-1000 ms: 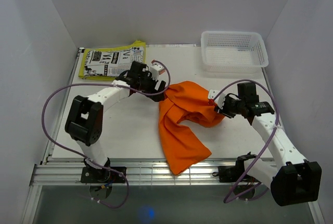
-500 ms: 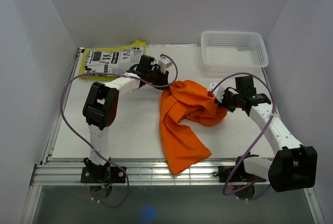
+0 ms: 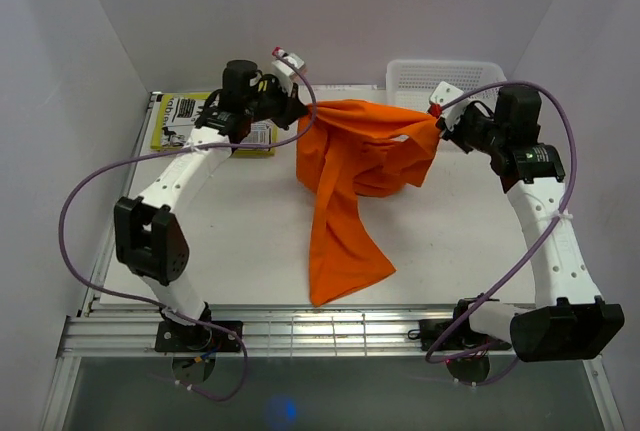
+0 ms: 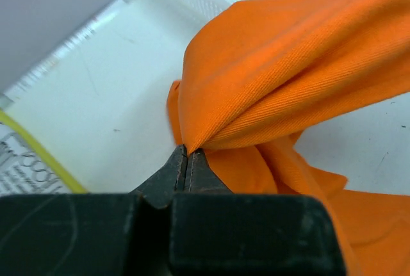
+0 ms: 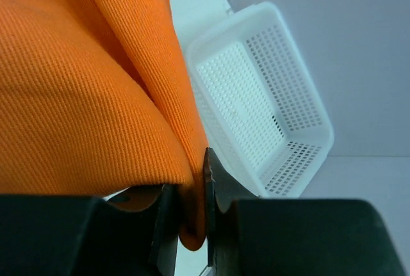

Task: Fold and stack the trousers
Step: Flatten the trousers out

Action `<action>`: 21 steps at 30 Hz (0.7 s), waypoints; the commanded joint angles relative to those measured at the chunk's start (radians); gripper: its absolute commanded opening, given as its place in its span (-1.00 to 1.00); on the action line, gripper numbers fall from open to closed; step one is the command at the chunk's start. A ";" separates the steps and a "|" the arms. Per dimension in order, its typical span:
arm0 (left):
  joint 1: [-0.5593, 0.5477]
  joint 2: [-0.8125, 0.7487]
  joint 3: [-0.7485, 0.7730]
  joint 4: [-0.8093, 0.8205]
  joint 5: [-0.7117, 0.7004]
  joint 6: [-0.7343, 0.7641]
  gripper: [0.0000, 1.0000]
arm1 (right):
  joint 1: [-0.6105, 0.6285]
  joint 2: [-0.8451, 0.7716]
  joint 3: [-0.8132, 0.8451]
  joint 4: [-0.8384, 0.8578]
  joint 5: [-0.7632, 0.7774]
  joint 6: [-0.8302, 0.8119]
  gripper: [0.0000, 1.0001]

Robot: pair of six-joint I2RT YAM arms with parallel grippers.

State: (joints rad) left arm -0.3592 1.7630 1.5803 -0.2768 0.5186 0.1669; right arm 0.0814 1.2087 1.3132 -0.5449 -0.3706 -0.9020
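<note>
The bright orange soft cloth trousers hang above the far half of the white table. Their held edge runs nine to three o'clock, and one long leg trails down toward six. The left jaws are clamped on the nine o'clock end, and the right jaws pinch the three o'clock end. A white mesh plastic basket sits just behind at one.

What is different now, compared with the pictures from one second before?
The left gripper shut on the trousers; it and the right gripper rose toward the back, lifting the cloth stretched between them. The white mesh basket and printed paper stayed put.
</note>
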 commanded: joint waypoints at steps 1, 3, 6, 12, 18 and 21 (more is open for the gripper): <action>0.026 -0.166 0.015 -0.036 -0.075 0.097 -1.00 | -0.012 -0.060 0.092 0.034 -0.045 0.049 -0.85; 0.026 -0.219 0.000 -0.082 -0.068 0.135 -1.00 | -0.012 -0.083 0.098 -0.002 -0.071 0.049 -0.84; 0.023 -0.293 -0.095 -0.130 -0.011 0.198 -1.00 | -0.012 -0.135 0.080 -0.107 -0.172 -0.018 -0.85; -0.018 -0.503 -0.322 -0.211 0.035 0.278 -1.00 | -0.009 -0.236 -0.037 -0.205 -0.246 -0.080 -0.85; -0.138 -0.695 -0.552 -0.412 0.050 0.442 -1.00 | 0.020 -0.227 -0.109 -0.512 -0.307 -0.280 -0.85; -0.175 -0.727 -0.612 -0.483 0.040 0.461 -1.00 | 0.115 -0.227 -0.210 -0.497 -0.301 -0.241 -0.85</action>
State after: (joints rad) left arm -0.5022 1.0847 1.0119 -0.6456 0.5392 0.5625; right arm 0.1329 0.9833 1.1702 -0.9573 -0.6254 -1.1080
